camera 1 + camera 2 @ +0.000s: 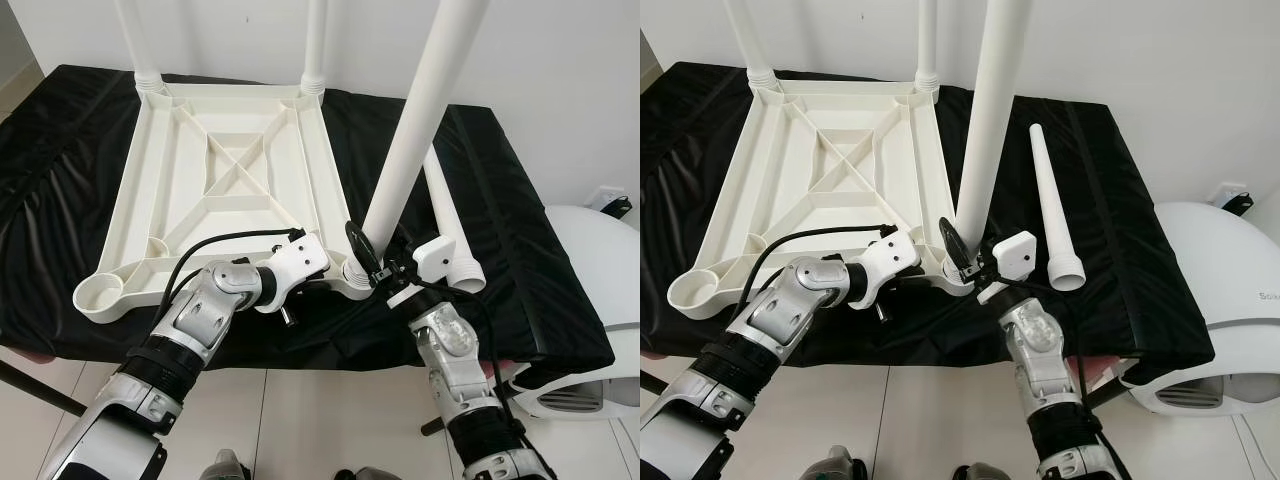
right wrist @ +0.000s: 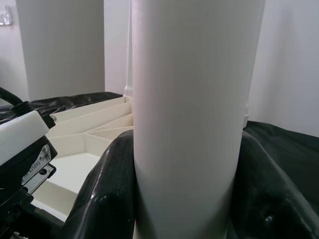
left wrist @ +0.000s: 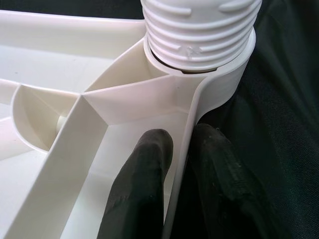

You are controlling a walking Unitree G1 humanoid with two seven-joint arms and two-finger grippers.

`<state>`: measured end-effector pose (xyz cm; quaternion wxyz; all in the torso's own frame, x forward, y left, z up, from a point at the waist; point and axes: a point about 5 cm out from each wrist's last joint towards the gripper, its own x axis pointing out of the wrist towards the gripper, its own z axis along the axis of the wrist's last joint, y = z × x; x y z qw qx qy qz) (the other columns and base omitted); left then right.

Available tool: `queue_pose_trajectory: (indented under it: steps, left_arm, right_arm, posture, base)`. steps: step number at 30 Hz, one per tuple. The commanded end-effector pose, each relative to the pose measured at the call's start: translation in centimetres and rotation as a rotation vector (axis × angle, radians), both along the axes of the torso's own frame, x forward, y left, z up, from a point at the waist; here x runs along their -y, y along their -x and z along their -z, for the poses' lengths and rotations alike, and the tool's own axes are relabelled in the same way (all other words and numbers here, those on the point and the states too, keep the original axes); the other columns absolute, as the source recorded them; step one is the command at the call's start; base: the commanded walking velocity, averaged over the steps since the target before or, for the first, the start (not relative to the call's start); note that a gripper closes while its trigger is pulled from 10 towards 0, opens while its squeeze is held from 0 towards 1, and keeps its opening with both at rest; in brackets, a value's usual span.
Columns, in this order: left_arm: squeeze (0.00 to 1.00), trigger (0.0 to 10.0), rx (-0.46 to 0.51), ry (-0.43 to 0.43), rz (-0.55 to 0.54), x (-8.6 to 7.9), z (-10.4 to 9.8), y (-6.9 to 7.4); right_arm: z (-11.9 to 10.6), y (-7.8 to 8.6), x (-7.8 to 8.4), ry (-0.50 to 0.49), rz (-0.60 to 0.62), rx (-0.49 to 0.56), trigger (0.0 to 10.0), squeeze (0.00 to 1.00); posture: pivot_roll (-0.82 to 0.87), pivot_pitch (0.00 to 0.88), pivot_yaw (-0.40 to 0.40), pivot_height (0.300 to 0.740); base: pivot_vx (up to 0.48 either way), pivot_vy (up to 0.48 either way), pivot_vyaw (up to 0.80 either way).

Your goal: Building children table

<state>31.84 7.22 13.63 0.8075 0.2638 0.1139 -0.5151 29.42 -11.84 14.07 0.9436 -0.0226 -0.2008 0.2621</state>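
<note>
The upturned white tabletop (image 1: pixel 215 190) lies on black cloth (image 1: pixel 520 250). The left gripper (image 3: pixel 182 169) pinches its near rim wall at 5 o'clock; the wrist view shows the leg's threads entering the socket. The right gripper (image 1: pixel 368 255) clasps the upright leg (image 1: pixel 415 120). A spare leg (image 1: pixel 1052 210) lies at 3 o'clock, its long axis running 12 to 6.

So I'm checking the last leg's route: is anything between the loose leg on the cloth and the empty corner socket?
Yes. The loose leg lies right of the tabletop; both grippers and the held leg stand between it and the empty socket.
</note>
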Motion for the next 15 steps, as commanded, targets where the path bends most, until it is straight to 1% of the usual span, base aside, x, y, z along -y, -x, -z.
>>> queue_pose_trajectory:
  steps: [1, 4, 8, 14, 15]
  left_arm:
    - [0.0, 10.0, 0.036, 0.004, 0.032, -0.3, -1.1, -0.1]
    - [0.0, 10.0, 0.036, 0.005, 0.031, -0.3, -1.0, -0.1]
    - [0.0, 10.0, 0.033, 0.003, 0.034, -0.2, -1.0, 0.0]
    - [0.0, 10.0, 0.033, 0.004, 0.035, -0.2, -1.0, -0.1]
    - [0.0, 10.0, 0.033, 0.004, 0.036, -0.2, -1.0, -0.1]
  right_arm:
    - [5.0, 0.3, 4.2, 0.041, 0.147, -0.274, 10.0, 0.0]
    - [5.0, 0.4, 4.4, 0.046, 0.132, -0.271, 10.0, 0.0]
    - [5.3, 0.3, 5.1, 0.051, 0.085, -0.299, 10.0, 0.0]
    - [5.3, 0.1, 5.7, 0.061, 0.091, -0.305, 10.0, 0.0]
    - [5.4, 0.0, 5.9, 0.038, 0.068, -0.326, 10.0, 0.0]
  posture:
    - [0.02, 0.044, -0.034, 0.74]
    - [0.02, 0.044, -0.033, 0.74]
    - [0.01, 0.044, -0.03, 0.74]
    - [0.01, 0.048, -0.029, 0.74]
    - [0.01, 0.051, -0.028, 0.74]
  base:
    - [0.0, 0.0, 0.0]
    - [0.0, 0.0, 0.0]
    - [0.0, 0.0, 0.0]
    - [0.0, 0.0, 0.0]
    - [0.0, 0.0, 0.0]
